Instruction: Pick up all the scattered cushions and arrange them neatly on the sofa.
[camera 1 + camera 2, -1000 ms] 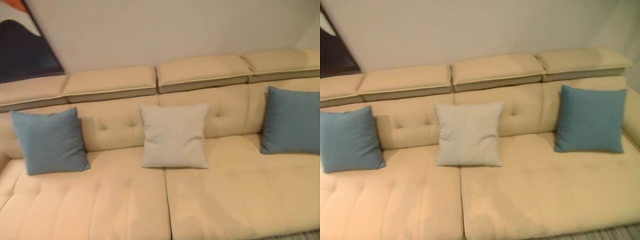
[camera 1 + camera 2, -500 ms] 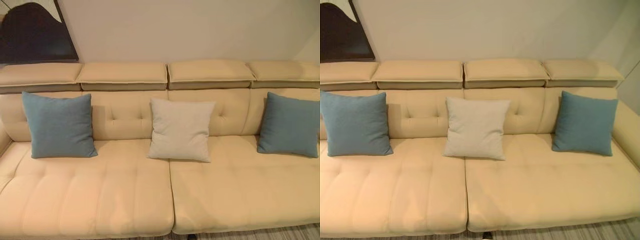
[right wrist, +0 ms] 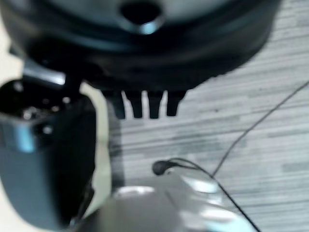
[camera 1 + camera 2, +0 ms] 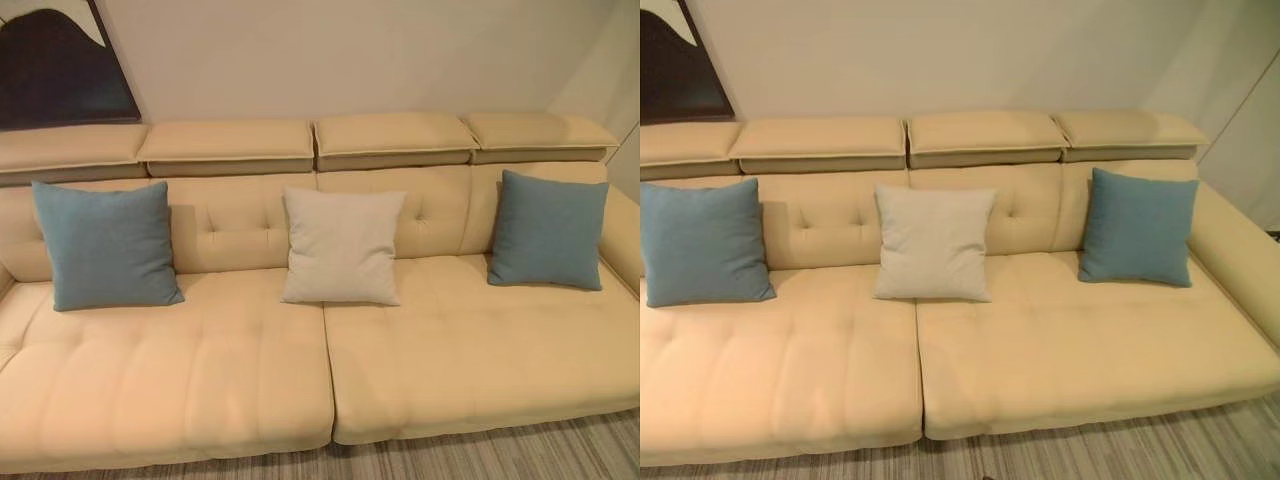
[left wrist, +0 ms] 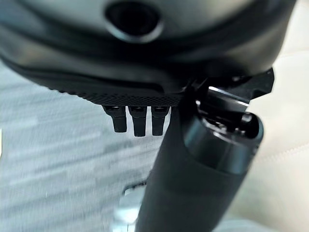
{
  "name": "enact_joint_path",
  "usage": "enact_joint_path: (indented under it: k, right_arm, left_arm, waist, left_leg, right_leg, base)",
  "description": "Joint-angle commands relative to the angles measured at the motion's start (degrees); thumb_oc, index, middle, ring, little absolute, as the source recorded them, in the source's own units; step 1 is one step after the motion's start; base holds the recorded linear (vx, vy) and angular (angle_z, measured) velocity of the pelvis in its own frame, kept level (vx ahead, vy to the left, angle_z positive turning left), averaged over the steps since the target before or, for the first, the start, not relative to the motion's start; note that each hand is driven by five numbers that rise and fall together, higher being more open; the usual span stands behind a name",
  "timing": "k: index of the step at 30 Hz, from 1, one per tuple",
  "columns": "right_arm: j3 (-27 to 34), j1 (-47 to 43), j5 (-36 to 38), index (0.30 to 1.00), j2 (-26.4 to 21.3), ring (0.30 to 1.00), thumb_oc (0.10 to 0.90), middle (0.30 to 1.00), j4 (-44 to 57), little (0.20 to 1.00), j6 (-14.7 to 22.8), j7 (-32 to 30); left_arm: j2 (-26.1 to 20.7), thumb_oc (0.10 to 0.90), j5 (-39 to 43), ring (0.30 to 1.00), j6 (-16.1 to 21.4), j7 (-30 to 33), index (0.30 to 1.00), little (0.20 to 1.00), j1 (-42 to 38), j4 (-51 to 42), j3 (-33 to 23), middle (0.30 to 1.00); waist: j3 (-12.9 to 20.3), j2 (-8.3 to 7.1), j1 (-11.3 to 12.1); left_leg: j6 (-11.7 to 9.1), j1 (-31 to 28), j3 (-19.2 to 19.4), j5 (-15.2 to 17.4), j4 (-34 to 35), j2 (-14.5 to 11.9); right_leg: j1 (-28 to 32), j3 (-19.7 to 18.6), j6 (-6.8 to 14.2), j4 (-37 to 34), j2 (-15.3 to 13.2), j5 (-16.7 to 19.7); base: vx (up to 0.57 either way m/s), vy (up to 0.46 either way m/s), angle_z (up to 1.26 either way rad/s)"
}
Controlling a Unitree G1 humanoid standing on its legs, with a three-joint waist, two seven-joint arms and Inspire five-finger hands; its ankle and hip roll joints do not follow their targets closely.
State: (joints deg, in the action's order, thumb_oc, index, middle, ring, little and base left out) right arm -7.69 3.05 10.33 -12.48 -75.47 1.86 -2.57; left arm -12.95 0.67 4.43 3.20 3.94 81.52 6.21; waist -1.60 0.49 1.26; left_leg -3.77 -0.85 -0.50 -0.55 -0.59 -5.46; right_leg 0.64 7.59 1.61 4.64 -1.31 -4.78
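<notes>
Hanging left hand point(image 5: 140, 72): fingers point(image 5: 137, 123) straight, holding nothing, over striped floor point(image 5: 53, 159).
Right hand point(image 3: 145, 58): fingers point(image 3: 145, 104) straight, empty.
Left blue cushion point(image 4: 105, 245): upright against the backrest, far left.
Beige cushion point(image 4: 342, 246): centre, over the seat seam.
Right blue cushion point(image 4: 548, 230): upright, far right.
Sofa point(image 4: 200, 370): cream, tufted.
</notes>
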Motion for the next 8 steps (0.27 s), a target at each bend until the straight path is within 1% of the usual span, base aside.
enact_joint_path:
  k: [1, 2, 3, 6, 8]
  right_arm:
    - [-0.96, -2.08, -0.7, 0.9, -1.55, 0.9, 0.8, 0.9, 1.3, 0.9, 1.46, 0.48]
    - [-0.68, -3.69, -1.06, 0.9, -2.91, 0.9, 0.8, 0.9, 1.77, 0.9, 1.69, -0.87]
    - [-0.66, -3.69, -1.07, 0.9, -2.93, 0.9, 0.8, 0.9, 1.77, 0.9, 1.68, -0.87]
    - [-2.32, -4.11, -3.3, 0.9, -2.69, 0.9, 0.8, 0.9, 1.99, 0.9, 1.6, -1.59]
    - [-2.32, -4.12, -3.3, 0.9, -2.69, 0.9, 0.8, 0.9, 1.99, 0.9, 1.6, -1.59]
  left_arm:
    - [-1.15, 0.8, 1.79, 0.9, 1.56, 0.87, 0.9, 0.9, -4.13, -0.96, -1.52, 0.9]
    - [0.45, 0.8, 1.24, 0.9, 1.69, 1.14, 0.9, 0.9, -5.46, -2.41, 1.19, 0.9]
    - [0.47, 0.8, 1.24, 0.9, 1.69, 1.14, 0.9, 0.9, -5.48, -2.4, 1.21, 0.9]
    - [1.47, 0.8, 1.34, 0.9, 2.08, 1.06, 0.9, 0.9, -7.19, -4.37, 3.65, 0.9]
    - [1.47, 0.8, 1.34, 0.9, 2.08, 1.06, 0.9, 0.9, -7.19, -4.37, 3.65, 0.9]
  waist:
    - [-0.07, -1.98, 0.51]
    - [0.21, -1.94, -0.17]
    - [0.16, -1.92, -0.15]
    - [0.27, -1.78, -0.45]
    - [0.26, -1.78, -0.45]
  left_leg:
    - [2.04, -0.56, -0.39, 6.15, -1.52, 5.13]
    - [1.57, -0.65, -0.28, 4.92, -0.08, 4.41]
    - [1.57, -0.73, -0.28, 4.89, -0.01, 4.4]
    - [1.3, -1.09, -0.36, 3.7, 1.65, 3.9]
    - [1.3, -1.11, -0.36, 3.7, 1.66, 3.9]
  right_leg:
    - [2.9, -1.09, 4.4, -4.05, -3.48, -0.21]
    - [3.46, -0.95, 4.19, -5.89, -2.98, 0.26]
    - [3.53, -0.95, 4.19, -5.95, -2.96, 0.29]
    - [4.07, -0.5, 4.14, -7.98, -2.56, 1.06]
    - [4.09, -0.5, 4.14, -7.99, -2.56, 1.06]
  base:
    - [-0.06, -0.067, -0.01]
    - [-0.06, -0.067, -0.01]
    - [-0.08, -0.086, -0.04]
    - [-0.05, -0.035, -0.04]
    - [0.0, 0.0, 0.0]
